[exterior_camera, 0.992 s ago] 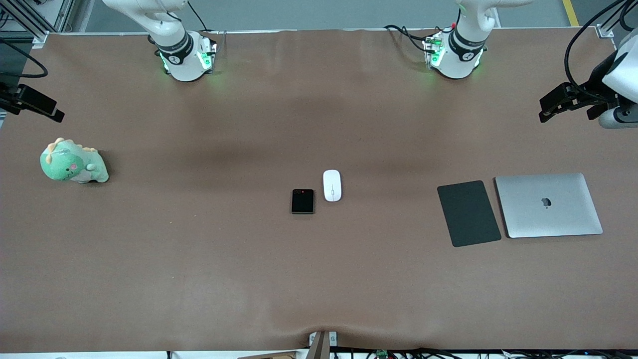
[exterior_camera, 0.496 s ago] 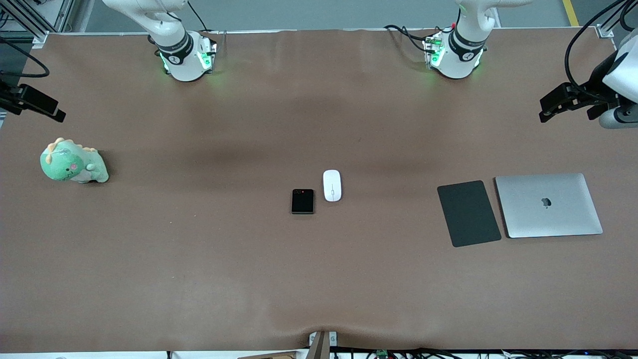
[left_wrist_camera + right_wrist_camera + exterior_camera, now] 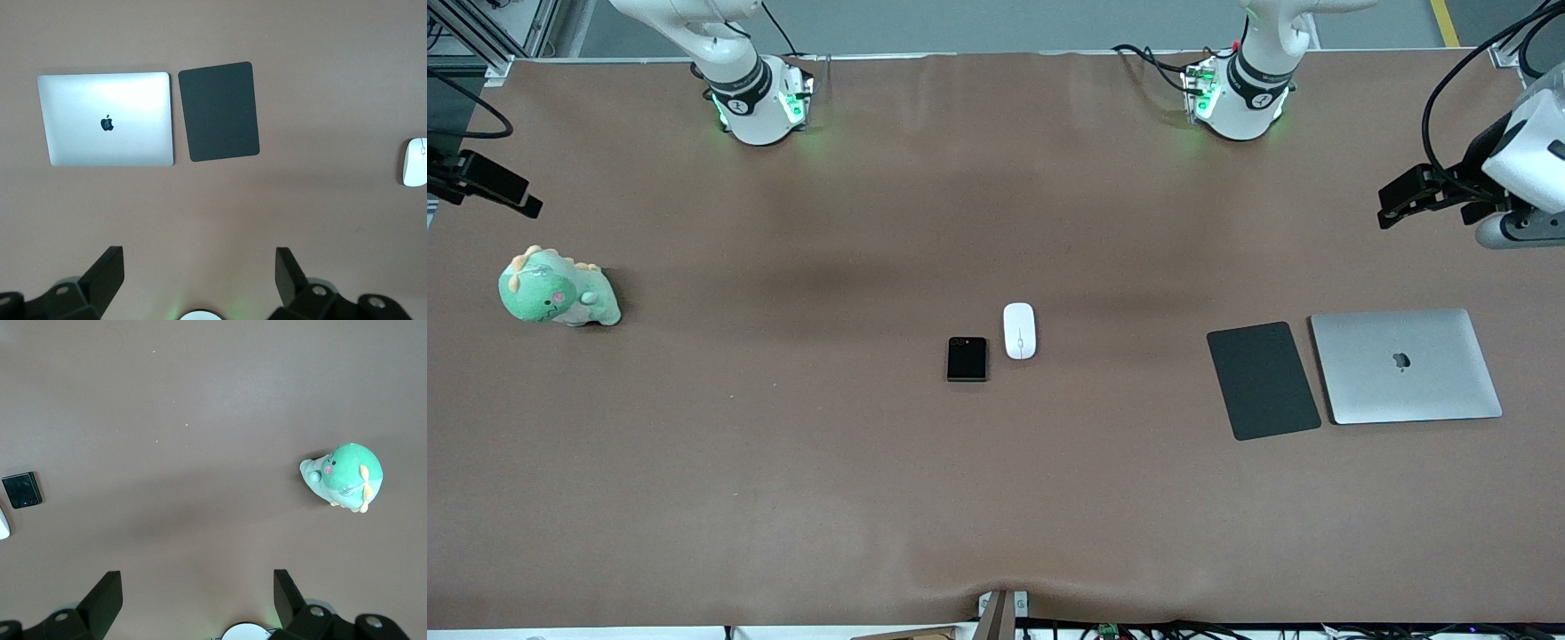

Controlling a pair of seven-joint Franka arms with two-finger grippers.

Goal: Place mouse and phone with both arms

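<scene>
The white oval mouse (image 3: 1019, 331) lies in the middle of the brown table, and the black folded phone (image 3: 967, 358) lies beside it, slightly nearer the front camera. The mouse shows at the edge of the left wrist view (image 3: 415, 162). The phone shows in the right wrist view (image 3: 22, 489). My left gripper (image 3: 1396, 204) is open and empty, high over the left arm's end of the table. My right gripper (image 3: 503, 191) is open and empty, high over the right arm's end. In the wrist views both grippers (image 3: 199, 267) (image 3: 198, 587) have their jaws wide apart over bare table.
A dark grey pad (image 3: 1263, 380) and a closed silver laptop (image 3: 1405, 365) lie side by side toward the left arm's end. A green plush dinosaur (image 3: 556, 292) sits toward the right arm's end. The arm bases (image 3: 758, 98) (image 3: 1238, 93) glow green.
My left gripper has shifted slightly toward the table's middle and down in the front view. The right gripper has barely moved. The mouse and phone have not moved.
</scene>
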